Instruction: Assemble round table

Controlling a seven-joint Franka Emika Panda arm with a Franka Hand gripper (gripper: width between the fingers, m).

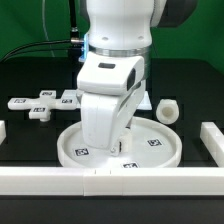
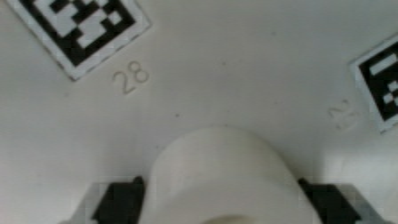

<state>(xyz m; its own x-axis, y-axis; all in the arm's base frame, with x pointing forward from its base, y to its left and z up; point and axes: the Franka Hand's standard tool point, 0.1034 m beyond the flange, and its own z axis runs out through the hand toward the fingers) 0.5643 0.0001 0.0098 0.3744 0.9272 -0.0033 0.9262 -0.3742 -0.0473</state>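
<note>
— Where is the disc?

— The disc (image 1: 160, 150) lies flat on the black table (image 1: 30, 75), at the middle of the front edge, just behind the front rail (image 1: 60, 181). Another rail (image 1: 212, 137) runs along the edge at the exterior view's right.

— And the claw?

— The gripper (image 1: 108, 140) hangs straight down over the disc, a little toward the exterior view's left of its middle, and the arm hides the hub. In the wrist view its dark fingers (image 2: 121, 200) sit tight against both sides of the post (image 2: 221, 175), so it is pinching the post.

— Does the post touch the disc?

— I cannot tell. Its rounded end points at the disc's white face (image 2: 231, 90), between two tags (image 2: 86, 30) (image 2: 379, 85), beside a faint "28" (image 2: 128, 78).

— Anything else on the table?

— A white cross-shaped part lies toward the edge at the exterior view's left, well apart from the disc. A small white part (image 1: 168, 110) stands behind the disc, toward the exterior view's right.
</note>
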